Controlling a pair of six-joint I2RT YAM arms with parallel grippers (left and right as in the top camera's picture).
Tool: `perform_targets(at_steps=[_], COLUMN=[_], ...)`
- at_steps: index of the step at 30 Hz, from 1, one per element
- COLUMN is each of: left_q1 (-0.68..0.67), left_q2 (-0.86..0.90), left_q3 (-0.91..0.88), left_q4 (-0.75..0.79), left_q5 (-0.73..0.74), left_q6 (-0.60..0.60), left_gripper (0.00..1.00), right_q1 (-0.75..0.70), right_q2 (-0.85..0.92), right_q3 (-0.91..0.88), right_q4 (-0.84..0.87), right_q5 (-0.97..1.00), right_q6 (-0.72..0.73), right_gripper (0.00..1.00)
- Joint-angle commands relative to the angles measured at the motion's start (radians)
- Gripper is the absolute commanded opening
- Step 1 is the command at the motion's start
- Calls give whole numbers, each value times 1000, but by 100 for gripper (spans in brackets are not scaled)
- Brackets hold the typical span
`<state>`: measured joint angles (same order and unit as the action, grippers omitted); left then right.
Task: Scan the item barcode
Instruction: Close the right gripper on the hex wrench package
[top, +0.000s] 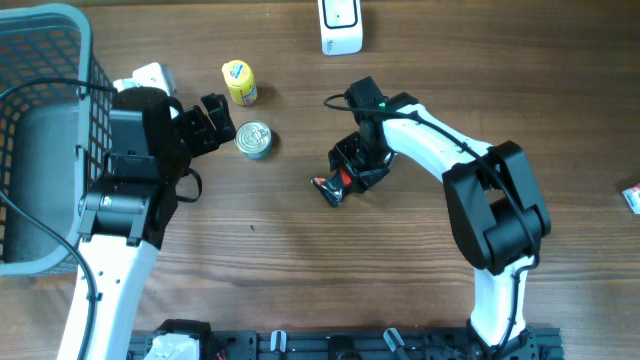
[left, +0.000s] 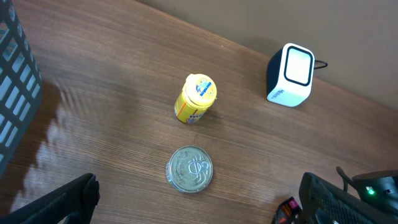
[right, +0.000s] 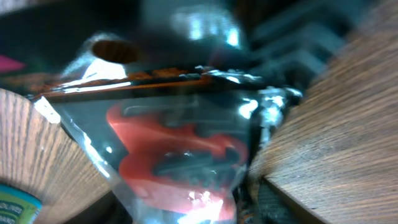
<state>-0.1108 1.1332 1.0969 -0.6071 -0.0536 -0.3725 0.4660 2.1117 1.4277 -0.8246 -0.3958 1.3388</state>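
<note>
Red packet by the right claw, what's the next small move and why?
Probably close the right claw on the packet, ready to lift: the claw sits right over it on the table, and the white scanner stands apart near the far edge.

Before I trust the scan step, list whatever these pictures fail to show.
- Barcode on the glossy black packet with red print: blurred in the right wrist view; the right gripper covers it overhead.
- White object by the grey wire basket: partly under the left arm, overhead.
- Small item at the right edge: cut off by the frame, overhead.
</note>
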Motion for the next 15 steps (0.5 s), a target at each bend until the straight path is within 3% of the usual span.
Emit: perform_targets(at_steps=[1, 8, 15], left_q1=[5, 5, 5], left_q2=[-9, -9, -9], left_q3=[0, 0, 0], left_q4=[-3, -5, -10], left_q5=[8, 8, 8], left_q6=[-10, -9, -9], left_gripper=[100, 100, 100], right_q1=[8, 8, 8], right_q2=[51, 51, 51], right_q3=[-2, -2, -2], right_q4=[9, 23, 27], right_q5=[30, 29, -8], right_q6=[-6, -72, -162], right_gripper=[45, 24, 22])
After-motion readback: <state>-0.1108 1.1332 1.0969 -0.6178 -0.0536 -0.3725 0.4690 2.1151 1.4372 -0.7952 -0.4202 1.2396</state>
